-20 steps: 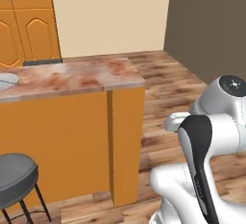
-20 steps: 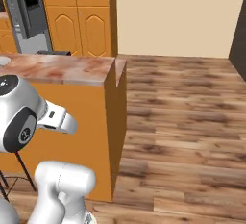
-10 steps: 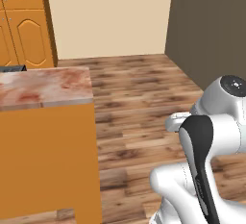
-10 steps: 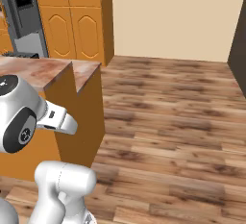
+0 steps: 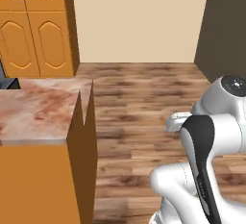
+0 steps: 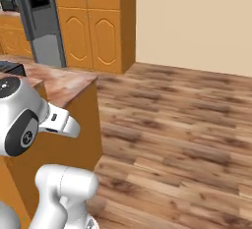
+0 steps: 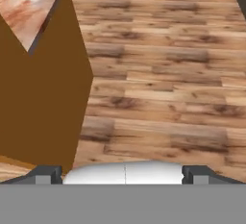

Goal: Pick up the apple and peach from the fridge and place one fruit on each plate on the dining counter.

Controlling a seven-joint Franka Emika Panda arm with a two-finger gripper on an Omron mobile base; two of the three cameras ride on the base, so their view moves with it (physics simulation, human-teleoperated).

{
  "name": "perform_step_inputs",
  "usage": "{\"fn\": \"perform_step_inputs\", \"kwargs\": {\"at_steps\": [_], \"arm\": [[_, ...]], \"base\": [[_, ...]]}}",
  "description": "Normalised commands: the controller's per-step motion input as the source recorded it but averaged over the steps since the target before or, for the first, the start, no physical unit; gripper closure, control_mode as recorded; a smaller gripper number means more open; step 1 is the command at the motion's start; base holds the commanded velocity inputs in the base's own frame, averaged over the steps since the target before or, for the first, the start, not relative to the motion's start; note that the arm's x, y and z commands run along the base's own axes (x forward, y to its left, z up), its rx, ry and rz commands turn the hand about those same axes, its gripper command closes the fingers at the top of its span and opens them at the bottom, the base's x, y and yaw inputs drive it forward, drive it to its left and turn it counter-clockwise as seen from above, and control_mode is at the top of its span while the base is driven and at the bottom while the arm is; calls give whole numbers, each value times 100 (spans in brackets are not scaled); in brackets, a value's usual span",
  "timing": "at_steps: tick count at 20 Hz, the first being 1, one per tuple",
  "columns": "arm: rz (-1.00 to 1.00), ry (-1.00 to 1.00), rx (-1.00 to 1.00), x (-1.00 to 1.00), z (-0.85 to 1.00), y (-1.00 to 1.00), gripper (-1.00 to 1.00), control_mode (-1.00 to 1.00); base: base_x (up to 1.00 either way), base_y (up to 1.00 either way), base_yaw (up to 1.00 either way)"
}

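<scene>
My gripper (image 7: 123, 175) is open, its two dark fingertips (image 7: 45, 174) wide apart with nothing between them, over bare wooden floor. The dining counter's marbled end (image 5: 38, 112) with its plain orange front lies at the left of the left base view, and its corner (image 7: 29, 2) sits at the hand view's upper left. The dark-grey fridge (image 6: 42, 21) stands shut at the far left of the right base view, behind the dining counter (image 6: 64, 83). The apple, the peach and the plates are out of view.
Tall orange panelled cupboards (image 6: 93, 26) stand beside the fridge against a beige wall. Wooden floor (image 5: 139, 103) stretches ahead and to the right. A dark wall (image 5: 226, 26) closes the far right. A dark object (image 6: 12, 68) lies behind the counter top.
The counter has slid left in both base views, so the base has moved; the counter's end now sits at the left edge. The arm's pose and the open jaws look unchanged.
</scene>
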Motion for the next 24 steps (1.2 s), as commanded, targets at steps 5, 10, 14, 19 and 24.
{"fn": "perform_step_inputs", "kwargs": {"at_steps": [5,10,14,19,24], "arm": [[0,0,0,0,0,0,-100,100],[0,0,0,0,0,0,-100,100],[0,0,0,0,0,0,-100,100],[0,0,0,0,0,0,-100,100],[0,0,0,0,0,0,-100,100]], "base": [[100,-46,37],[95,-55,38],[78,-76,34],[77,-76,33],[77,-75,34]]}}
